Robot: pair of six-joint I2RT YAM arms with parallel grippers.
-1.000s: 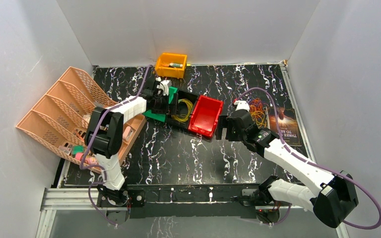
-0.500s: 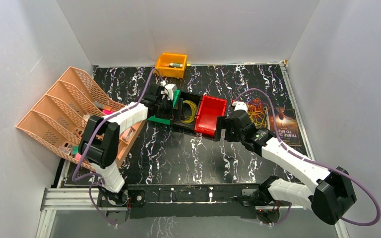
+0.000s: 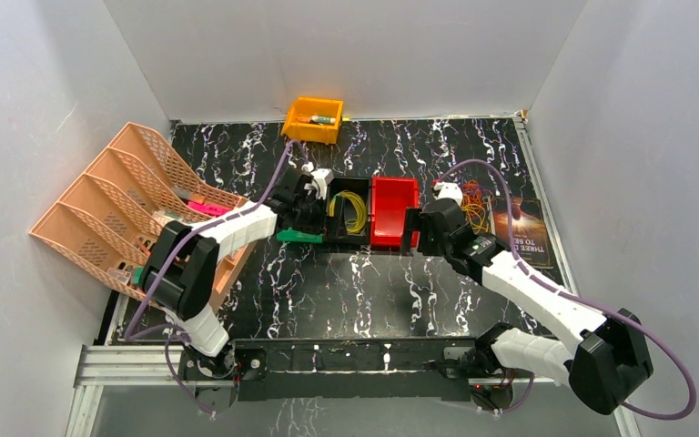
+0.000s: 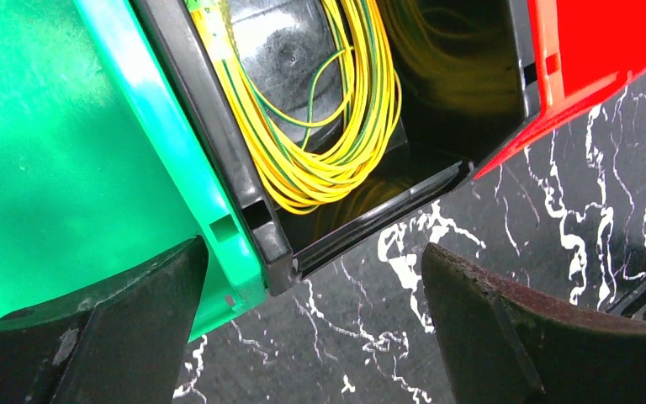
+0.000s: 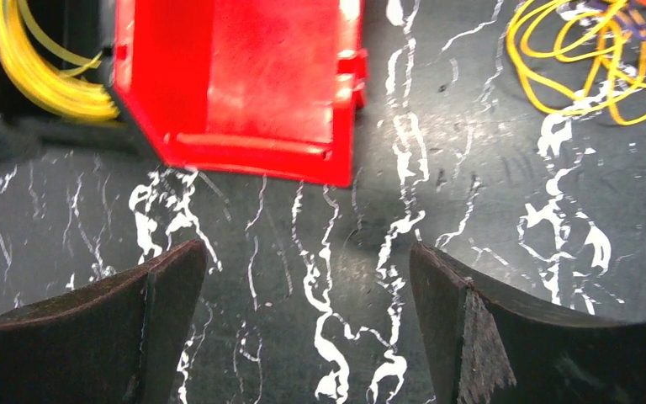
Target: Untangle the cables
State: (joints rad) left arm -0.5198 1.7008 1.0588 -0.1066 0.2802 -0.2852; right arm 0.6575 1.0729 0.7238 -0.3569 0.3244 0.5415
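Note:
A tangle of yellow, orange and purple cables [image 3: 473,205] lies on the black marbled table, right of the bins; its edge shows in the right wrist view [image 5: 597,59]. A yellow cable coil [image 3: 352,212] sits in a black bin [image 3: 357,187], also in the left wrist view [image 4: 336,143]. My left gripper [image 3: 312,209] is open, its jaws astride the near corner where the green bin [image 4: 59,160] meets the black bin [image 4: 261,244]. My right gripper [image 3: 411,233] is open and empty, just right of the red bin [image 3: 393,211], above bare table [image 5: 307,303].
A peach file organiser [image 3: 127,209] stands at the left. A small orange bin [image 3: 314,118] sits at the back wall. A book [image 3: 521,228] lies at the right, beside the tangle. Grey walls enclose the table.
The row of green, black and red bins has swung round and now lies square to the table. My left gripper moved right and nearer with it. My right gripper shifted slightly by the red bin.

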